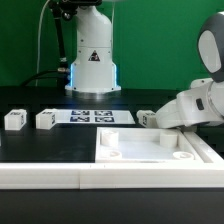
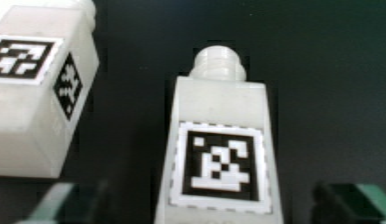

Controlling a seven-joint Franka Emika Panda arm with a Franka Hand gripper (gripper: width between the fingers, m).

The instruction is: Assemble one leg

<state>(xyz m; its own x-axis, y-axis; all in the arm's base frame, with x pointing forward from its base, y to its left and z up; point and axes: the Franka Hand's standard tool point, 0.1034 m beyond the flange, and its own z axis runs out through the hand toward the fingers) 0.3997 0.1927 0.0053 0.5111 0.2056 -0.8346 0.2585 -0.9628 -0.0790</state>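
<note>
In the wrist view a white leg [image 2: 222,140] with a black-and-white tag on its upper face and a rounded peg at its far end lies on the black table between my two fingers. My gripper [image 2: 208,205] is open, with a dark gap between the leg and each finger. A second tagged leg [image 2: 39,90] lies beside it. In the exterior view my gripper [image 1: 160,120] is low over the table at the right, at a leg [image 1: 146,119]. Two more legs [image 1: 14,119] [image 1: 45,119] lie at the left.
The large white square tray-like piece [image 1: 110,135] with raised rim lies in front. The marker board [image 1: 92,116] lies flat at the middle. The robot base [image 1: 92,60] stands behind it. A white ledge [image 1: 40,175] runs along the front.
</note>
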